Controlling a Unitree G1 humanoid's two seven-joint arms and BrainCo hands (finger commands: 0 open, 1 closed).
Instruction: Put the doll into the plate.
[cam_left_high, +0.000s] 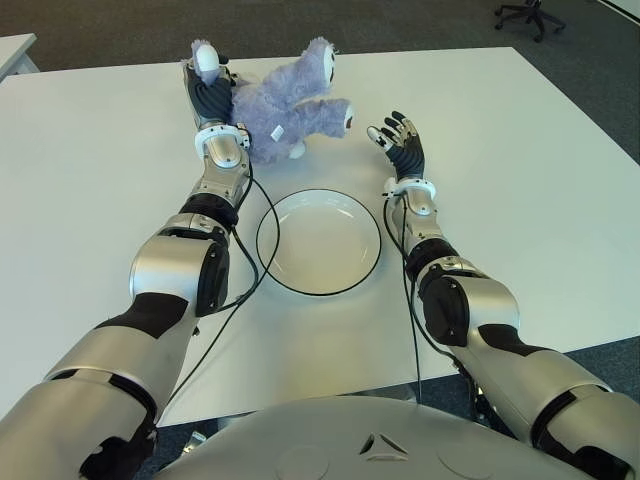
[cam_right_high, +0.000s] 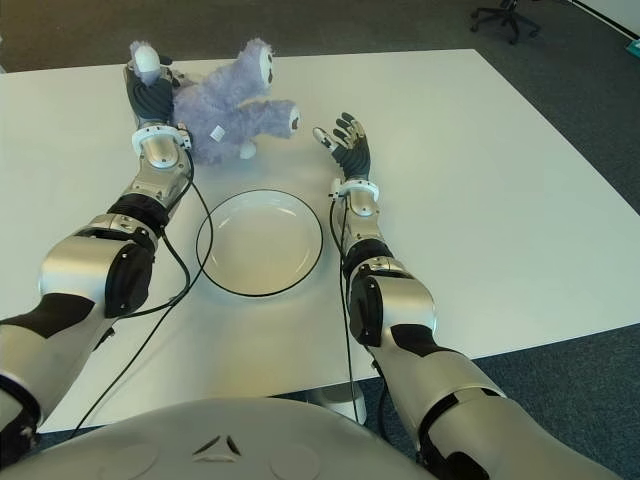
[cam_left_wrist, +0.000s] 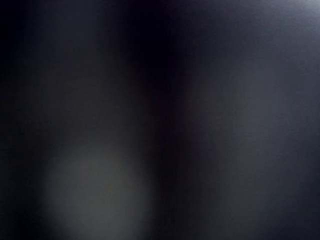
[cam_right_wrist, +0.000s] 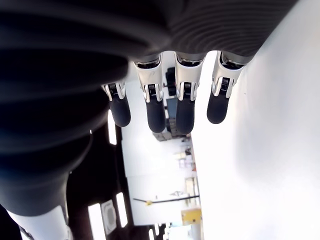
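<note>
- Currently grasping: left robot hand (cam_left_high: 207, 88) against doll (cam_left_high: 285, 100), grip unclear; right robot hand (cam_left_high: 398, 140) spread, empty.
- Next, you lift it into plate (cam_left_high: 318, 241).

Doll (cam_left_high: 285, 105) at upper centre-left of the frame, on the table (cam_left_high: 520, 180), behind the plate (cam_left_high: 319, 241). Plate at centre, nothing in it. Left hand (cam_left_high: 208, 92) against the doll's left side; right hand (cam_left_high: 400, 140) just right of the doll, apart from it. Office chair (cam_left_high: 530, 14) in the upper right corner, beyond the table.
</note>
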